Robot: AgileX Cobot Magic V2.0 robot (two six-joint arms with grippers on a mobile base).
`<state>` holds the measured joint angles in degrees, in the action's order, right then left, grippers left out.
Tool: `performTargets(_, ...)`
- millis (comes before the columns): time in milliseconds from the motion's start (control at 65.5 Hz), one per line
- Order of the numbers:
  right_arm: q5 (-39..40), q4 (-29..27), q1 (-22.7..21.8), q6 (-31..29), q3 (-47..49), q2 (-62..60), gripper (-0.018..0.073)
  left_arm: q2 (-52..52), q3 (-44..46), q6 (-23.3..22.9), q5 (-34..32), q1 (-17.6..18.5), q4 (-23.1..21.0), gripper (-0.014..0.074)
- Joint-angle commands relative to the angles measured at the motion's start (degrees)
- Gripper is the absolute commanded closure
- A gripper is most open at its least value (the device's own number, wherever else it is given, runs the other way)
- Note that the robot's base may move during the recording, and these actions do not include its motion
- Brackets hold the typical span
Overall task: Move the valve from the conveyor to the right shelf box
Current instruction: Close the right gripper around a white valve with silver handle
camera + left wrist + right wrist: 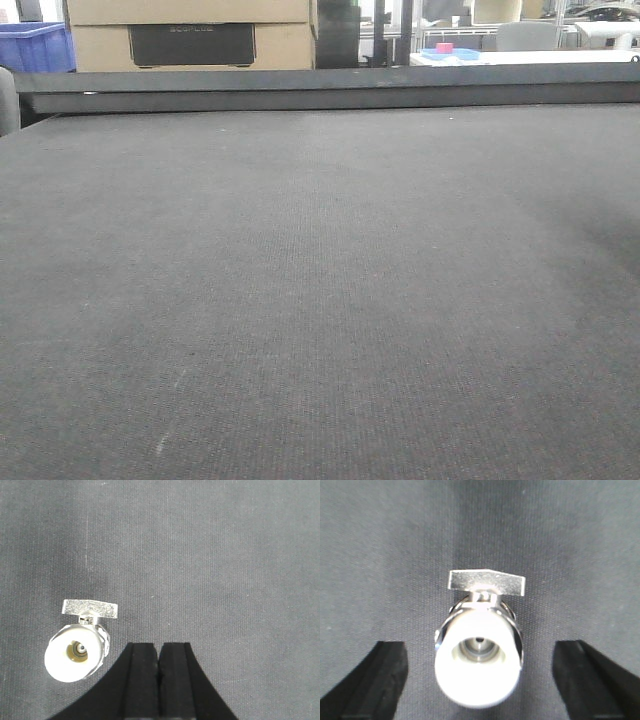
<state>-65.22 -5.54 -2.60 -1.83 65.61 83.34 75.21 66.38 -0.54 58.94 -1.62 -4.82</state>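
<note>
The conveyor fills the front view as a wide dark grey woven belt; no valve or arm shows there. In the right wrist view a chrome valve with a white end cap and flat T-handle stands on the belt. It sits centred between the spread fingers of my right gripper, which is open and touches nothing. In the left wrist view a valve of the same look lies just left of my left gripper, apart from it. That gripper's black pads are pressed together, empty. The right shelf box is out of view.
A dark raised rail runs along the belt's far edge. Behind it stand a cardboard box, a blue bin and a white table with a pink object.
</note>
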Motion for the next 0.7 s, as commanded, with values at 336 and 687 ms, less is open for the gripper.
performTargets(336,7.00,0.23,-0.17,-0.04,-2.99,2.92,0.0074,0.00,0.62,0.09,-0.09,-0.02,-0.48,0.0707)
performTargets(687,5.69,1.45,-0.17,-0.35,-3.01,5.16,0.0074,0.00,0.62,0.09,0.03,-0.02,-0.48,0.0707)
